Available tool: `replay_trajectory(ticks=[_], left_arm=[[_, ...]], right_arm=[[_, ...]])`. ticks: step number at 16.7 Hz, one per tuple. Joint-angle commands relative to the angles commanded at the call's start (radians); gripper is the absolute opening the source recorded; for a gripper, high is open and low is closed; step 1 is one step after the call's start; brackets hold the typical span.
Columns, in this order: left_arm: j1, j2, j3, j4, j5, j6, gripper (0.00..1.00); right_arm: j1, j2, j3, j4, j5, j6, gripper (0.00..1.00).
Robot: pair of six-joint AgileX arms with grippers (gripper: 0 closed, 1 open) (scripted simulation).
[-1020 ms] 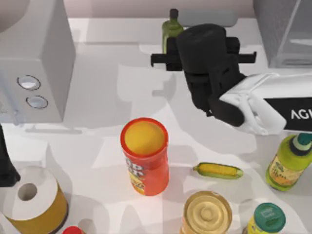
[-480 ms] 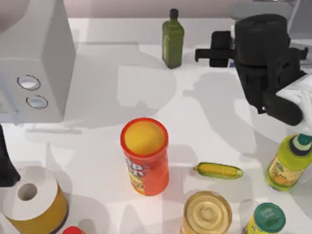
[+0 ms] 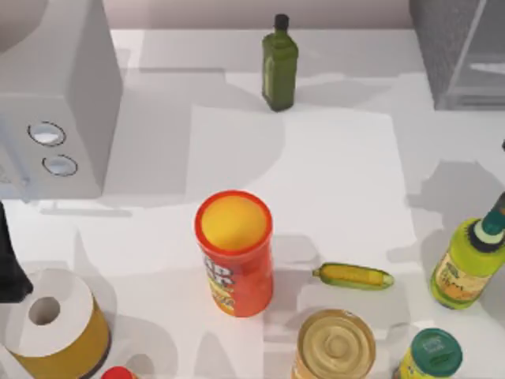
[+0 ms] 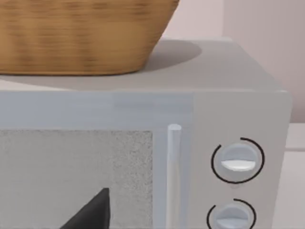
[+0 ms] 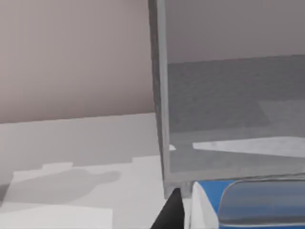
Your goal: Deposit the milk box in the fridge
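The milk box (image 5: 248,205) shows its blue and white top close up in the right wrist view. My right gripper (image 5: 214,224) is shut on it, with one dark finger (image 5: 168,217) pressed against its white side. It hangs just in front of the fridge (image 5: 160,95), beside the pale frame at the open side, and the dark speckled inside lies beyond. From above, the fridge (image 3: 458,47) stands at the back right corner. My left gripper (image 4: 93,213) is parked facing the whitish box with two dials (image 4: 238,160).
A green bottle (image 3: 279,63) stands at the back centre and a red can (image 3: 234,253) in the middle. A corn cob (image 3: 353,276), a jar (image 3: 335,346), a yellow-green bottle (image 3: 465,268) and a green-lidded pot (image 3: 432,351) crowd the front right. The dial box (image 3: 55,103) is at the left, with a paper roll (image 3: 47,316) in front of it.
My right arm has swung from the back centre of the table to the right and left the top view, carrying the milk box to the fridge. The left arm has not moved.
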Motion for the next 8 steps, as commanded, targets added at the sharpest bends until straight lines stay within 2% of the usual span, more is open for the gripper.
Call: replay_trajectory(ticks=[4, 8], left_arm=[[0.000, 0.000, 0.000, 0.000, 0.000, 0.000, 1.00], [0.000, 0.000, 0.000, 0.000, 0.000, 0.000, 1.00]], right_arm=[[-0.130, -0.431, -0.229, -0.067, -0.150, -0.063, 0.00], [-0.240, -0.741, -0.412, -0.113, -0.281, -0.114, 0.00]])
